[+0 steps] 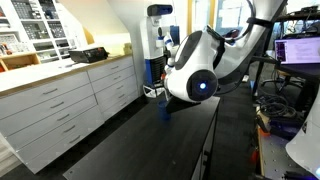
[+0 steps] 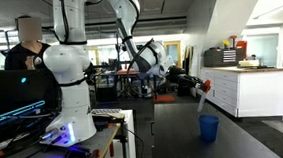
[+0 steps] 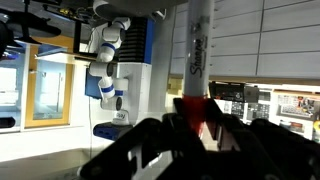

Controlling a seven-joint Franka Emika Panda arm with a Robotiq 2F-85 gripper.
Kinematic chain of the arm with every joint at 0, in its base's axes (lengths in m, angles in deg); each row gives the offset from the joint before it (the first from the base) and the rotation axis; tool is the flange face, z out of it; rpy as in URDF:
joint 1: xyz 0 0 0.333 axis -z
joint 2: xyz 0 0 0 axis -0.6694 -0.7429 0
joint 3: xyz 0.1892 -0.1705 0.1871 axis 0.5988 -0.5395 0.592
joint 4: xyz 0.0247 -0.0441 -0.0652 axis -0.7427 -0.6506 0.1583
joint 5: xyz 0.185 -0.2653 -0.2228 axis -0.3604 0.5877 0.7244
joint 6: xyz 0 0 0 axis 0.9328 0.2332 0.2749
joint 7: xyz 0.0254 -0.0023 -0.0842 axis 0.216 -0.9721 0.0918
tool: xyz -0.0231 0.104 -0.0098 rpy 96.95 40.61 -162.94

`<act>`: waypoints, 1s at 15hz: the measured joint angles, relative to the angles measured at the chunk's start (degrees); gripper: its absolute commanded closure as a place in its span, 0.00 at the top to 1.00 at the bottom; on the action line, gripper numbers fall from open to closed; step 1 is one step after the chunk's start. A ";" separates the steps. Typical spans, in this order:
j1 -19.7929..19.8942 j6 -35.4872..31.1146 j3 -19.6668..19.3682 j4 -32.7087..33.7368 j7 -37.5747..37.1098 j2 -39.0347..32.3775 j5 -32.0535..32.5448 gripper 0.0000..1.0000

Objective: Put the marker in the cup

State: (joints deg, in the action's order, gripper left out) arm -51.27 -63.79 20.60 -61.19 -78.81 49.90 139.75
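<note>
Gripper [image 3: 196, 128] is clamped narrow on the marker [image 3: 197, 55]. In the wrist view the dark fingers [image 3: 150, 140] meet around the marker's red part, and the whitish printed length sticks straight out past them, upward in that picture. A hold at one end like this probably leaves most of the marker free, so the free end can enter an opening before the fingers get near a rim. The arm [image 2: 142, 55] reaches out and down from high up in an exterior view, with the gripper [image 2: 194, 84] in the air over the dark surface [image 2: 176, 139]. From the opposite side its big white joint [image 1: 200, 72] fills the middle of the picture but the blue cup and the dark surface show below it. The surface [image 1: 150, 140] runs long and dark beside a row of white cabinets [image 1: 70, 100], so there seems to be room to lower without meeting anything. The cup [image 2: 209, 128] stands upright on the surface, mouth up, below the gripper in the picture and a little to one side. Whether it sits straight under the marker cannot be told from this angle. I judge the task to be in its carry stage, with the marker lifted and the cup not yet reached. What remains is to bring the marker's free end in line over the mouth, and the likely risk is that it catches the rim or tips the light cup.
</note>
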 measured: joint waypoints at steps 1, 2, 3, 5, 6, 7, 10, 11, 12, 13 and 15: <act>0.02 0.05 0.00 0.16 -0.28 -0.48 0.50 0.06; 0.04 0.08 -0.02 0.39 -0.48 -0.96 1.08 0.06; 0.10 0.08 -0.05 0.71 -0.63 -1.51 1.61 0.06; 0.31 0.08 -0.17 1.57 -0.89 -2.60 2.84 0.06; 0.46 0.08 -0.30 2.12 -1.00 -3.21 3.45 0.06; 0.64 0.08 -0.44 2.75 -1.01 -3.79 3.95 0.06; 1.34 0.08 -0.87 4.74 -1.01 -5.73 5.65 0.06; 1.59 0.08 -0.97 5.35 -1.01 -6.36 6.09 0.06; 1.85 0.07 -1.04 5.98 -1.01 -6.95 6.49 0.06; 2.08 0.07 -1.10 6.47 -1.04 -7.50 6.87 0.06; 2.48 0.05 -1.16 7.34 -1.13 -8.48 7.36 0.06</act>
State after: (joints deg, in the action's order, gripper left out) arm -48.79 -63.74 19.44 -53.85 -79.95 41.42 147.11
